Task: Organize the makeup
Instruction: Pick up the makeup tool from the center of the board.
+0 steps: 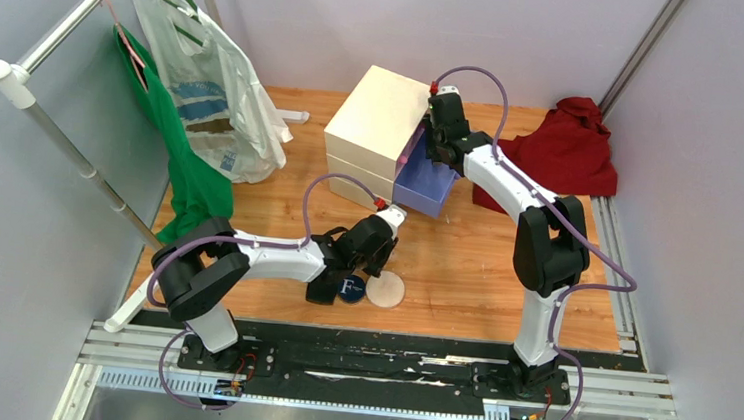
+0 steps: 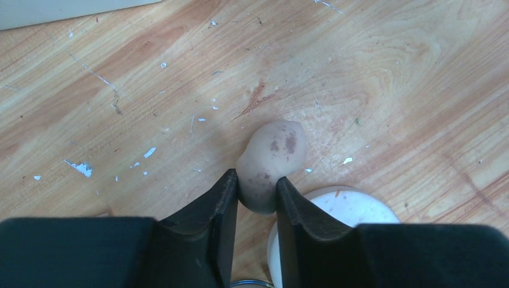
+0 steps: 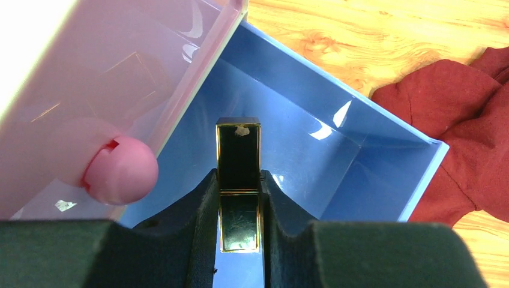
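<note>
Wooden table (image 1: 463, 277): chest (image 1: 375, 120), puff (image 1: 385, 289), compact (image 1: 349, 289), cloth (image 1: 563, 150)

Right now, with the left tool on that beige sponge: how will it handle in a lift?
Probably soft: the sponge looks squeezed narrow where the left tool grips it. Likely light, being small and foam-like, so it should lift easily. Its rounded egg shape could roll on the table if released.

One mark can be read: a white letter, seemingly an "F", printed on the dark lid of the round navy compact (image 1: 349, 289), which lies on the wooden table (image 1: 463, 277) in the overhead view. The white shirt hanging at the left carries blue printing, but it is too small to make out.
</note>
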You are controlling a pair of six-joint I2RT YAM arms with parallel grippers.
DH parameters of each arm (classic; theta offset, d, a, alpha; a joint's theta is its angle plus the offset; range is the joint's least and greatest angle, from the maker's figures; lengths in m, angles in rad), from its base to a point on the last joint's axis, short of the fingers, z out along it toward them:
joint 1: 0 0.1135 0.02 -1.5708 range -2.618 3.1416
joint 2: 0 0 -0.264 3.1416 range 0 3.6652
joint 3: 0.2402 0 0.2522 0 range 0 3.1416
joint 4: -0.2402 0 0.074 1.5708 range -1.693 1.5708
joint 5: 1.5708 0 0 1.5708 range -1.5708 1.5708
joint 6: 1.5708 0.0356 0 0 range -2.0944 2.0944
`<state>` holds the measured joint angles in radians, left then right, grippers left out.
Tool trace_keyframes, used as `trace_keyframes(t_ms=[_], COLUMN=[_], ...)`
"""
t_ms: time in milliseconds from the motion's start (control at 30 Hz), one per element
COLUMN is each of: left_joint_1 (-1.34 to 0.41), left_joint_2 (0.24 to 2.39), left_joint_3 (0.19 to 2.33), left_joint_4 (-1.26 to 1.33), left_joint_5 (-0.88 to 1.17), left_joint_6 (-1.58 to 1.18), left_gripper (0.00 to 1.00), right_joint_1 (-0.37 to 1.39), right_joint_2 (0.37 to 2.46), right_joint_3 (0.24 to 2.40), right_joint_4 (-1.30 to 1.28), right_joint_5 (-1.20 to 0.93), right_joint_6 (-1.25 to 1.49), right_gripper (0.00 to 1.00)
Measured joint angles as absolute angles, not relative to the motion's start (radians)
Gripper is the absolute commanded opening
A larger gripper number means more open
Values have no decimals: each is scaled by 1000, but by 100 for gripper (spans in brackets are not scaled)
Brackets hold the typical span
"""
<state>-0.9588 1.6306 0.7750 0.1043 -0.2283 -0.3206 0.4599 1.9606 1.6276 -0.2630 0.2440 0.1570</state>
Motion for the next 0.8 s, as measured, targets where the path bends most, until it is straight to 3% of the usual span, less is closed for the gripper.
trace_keyframes(t_ms=[200, 800], left_joint_1=[-959, -959], left_joint_2=[1585, 1084], left_joint_3=[762, 667], left_joint_4=[104, 50], left_joint_5=[-229, -286], left_joint_6=[-323, -327], left_gripper=[16, 12], right_joint_1=[460, 455], right_joint_2=[1961, 1961], right_joint_3=[1628, 1608], right_joint_4=[-263, -265], right_joint_5=[246, 255], right_joint_6=[157, 157], right_gripper=[1, 22])
